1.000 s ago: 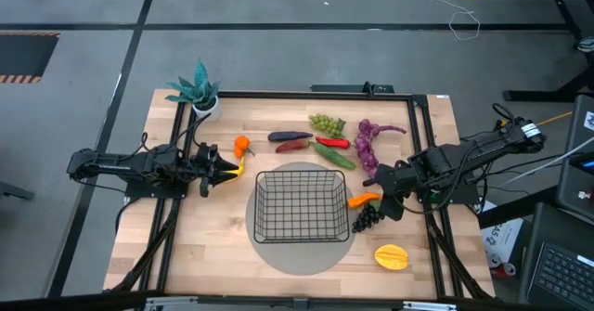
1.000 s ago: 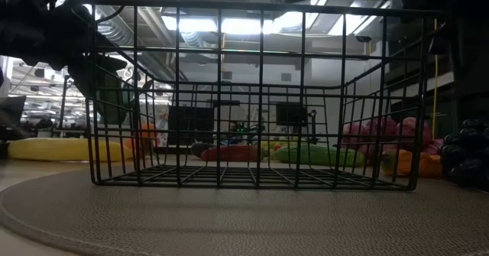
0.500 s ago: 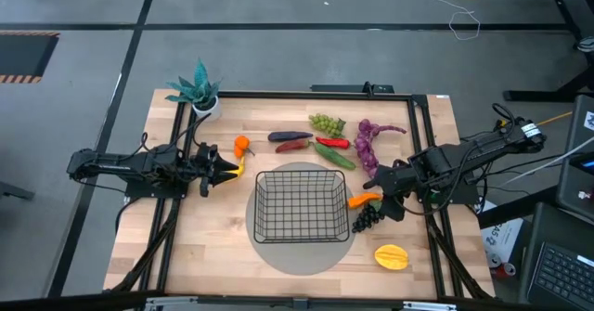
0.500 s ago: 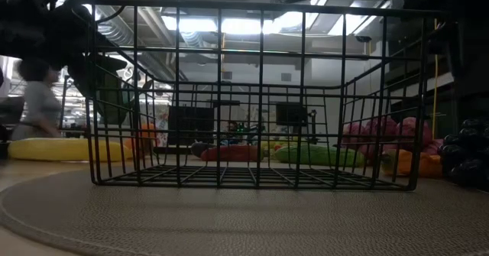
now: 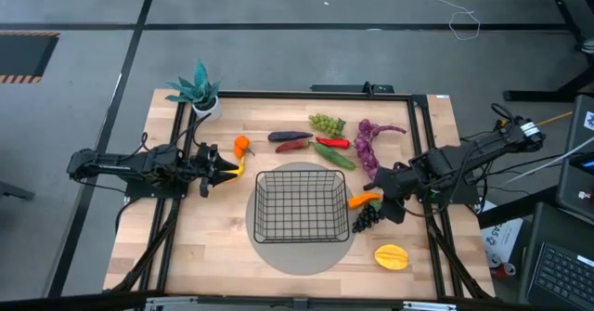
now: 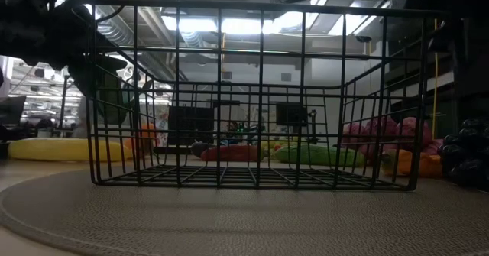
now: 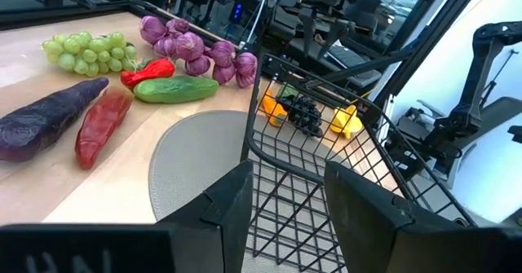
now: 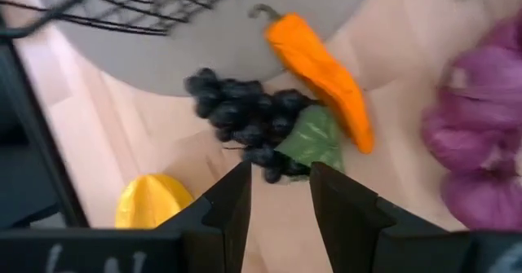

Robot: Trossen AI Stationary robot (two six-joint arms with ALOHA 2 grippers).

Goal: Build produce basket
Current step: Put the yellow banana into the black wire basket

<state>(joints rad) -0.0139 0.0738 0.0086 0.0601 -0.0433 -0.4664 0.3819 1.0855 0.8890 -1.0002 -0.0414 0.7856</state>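
The black wire basket [image 5: 301, 205] stands with nothing in it on a round grey mat [image 5: 302, 253] at mid-table. Produce lies around it on the wood: an orange [image 5: 241, 145], an eggplant [image 5: 290, 136], red peppers [image 5: 331, 142], a cucumber [image 5: 336, 156], green grapes [image 5: 326, 123], purple grapes [image 5: 367, 144], and a starfruit [image 5: 391, 256]. My right gripper [image 8: 281, 193] hovers open, tipped down over the dark grapes [image 8: 245, 118] and the orange pepper [image 8: 320, 71], touching neither. My left gripper [image 7: 285, 200] is open and level at the basket's left, above the banana [image 5: 239, 170].
A teal potted plant [image 5: 197, 90] stands at the far left corner. A black frame rail [image 5: 316, 95] runs around the table's edges. Bare wood lies near the front edge, left of the mat. The room beyond the table is cluttered with desks and cables.
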